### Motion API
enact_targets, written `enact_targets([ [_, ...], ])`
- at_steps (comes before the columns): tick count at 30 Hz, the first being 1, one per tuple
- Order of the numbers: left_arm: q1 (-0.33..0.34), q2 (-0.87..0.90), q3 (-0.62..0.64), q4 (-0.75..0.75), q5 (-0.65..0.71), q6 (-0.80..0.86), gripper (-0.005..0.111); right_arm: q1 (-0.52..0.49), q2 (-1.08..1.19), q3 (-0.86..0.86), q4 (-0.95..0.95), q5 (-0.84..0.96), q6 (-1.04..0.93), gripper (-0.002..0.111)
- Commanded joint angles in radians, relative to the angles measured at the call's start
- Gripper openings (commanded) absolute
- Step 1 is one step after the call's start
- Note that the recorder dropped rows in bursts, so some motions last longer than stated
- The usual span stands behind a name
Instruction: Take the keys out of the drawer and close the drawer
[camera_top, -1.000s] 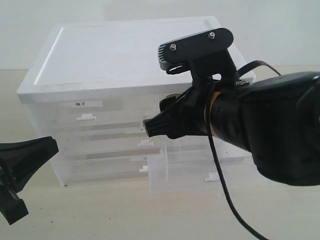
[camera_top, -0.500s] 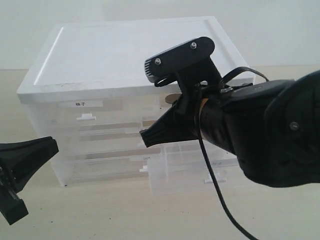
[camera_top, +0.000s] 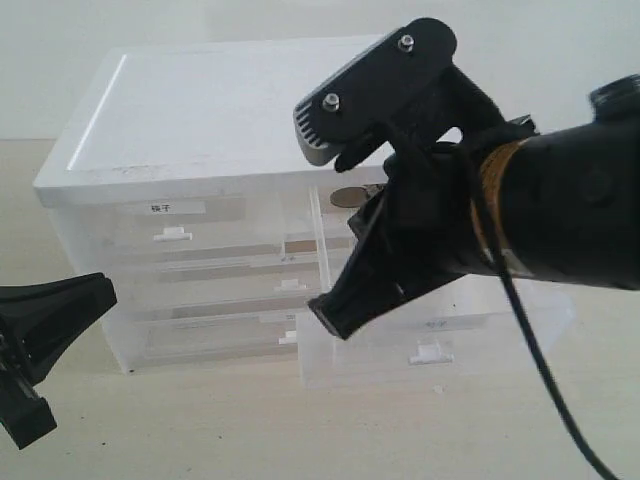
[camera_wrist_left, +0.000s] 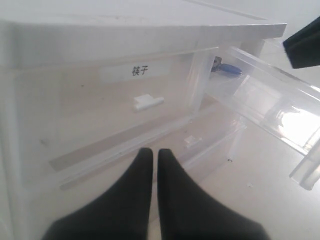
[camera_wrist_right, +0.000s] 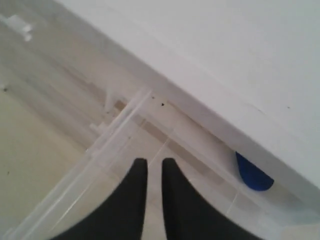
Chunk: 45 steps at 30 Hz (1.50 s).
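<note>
Keys (camera_wrist_right: 254, 175): at the far back of the open drawer, just under the cabinet's top edge; blue cap plain, metal mostly hidden.
Drawer (camera_top: 430, 335): half-width, on the cabinet's right side, pulled well out, white tab handle (camera_top: 430, 353) facing front; probably drawn this far to expose the contents to a reach from above.
Cabinet (camera_top: 240, 110): translucent drawers under a white top, standing on the counter (camera_top: 200, 420); other drawers closed.
Right tool (camera_top: 335, 315): above the open drawer, tips pointing down into it, well short of the keys; fingers drawn to a narrow slit, nothing between them, no visible contact with the plastic.
Left tool (camera_wrist_left: 151, 152): well above the counter in front of the cabinet's left side, apart from it; fingers nearly together, empty; apparently parked clear of the other arm's work.
Task state: keys not yet lifted, drawer not yet closed.
Next move, as a judgement: wider fingers and a deeper reach toward the blue cap, with care near the overhanging top.
</note>
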Motion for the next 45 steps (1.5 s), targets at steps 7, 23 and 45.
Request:
enact_targets([
  [7, 0.003, 0.002, -0.003, 0.007, -0.020, -0.005, 0.005, 0.151, -0.227, 0.003, 0.440, 0.321, -0.764, 0.056],
  [23, 0.003, 0.002, -0.003, 0.026, -0.020, -0.005, 0.005, 0.176, -0.122, 0.007, 0.328, 0.428, -0.945, 0.056],
  [45, 0.003, 0.002, -0.003, 0.026, -0.037, -0.007, 0.005, 0.176, -0.046, 0.007, 0.283, 0.469, -0.851, 0.000],
])
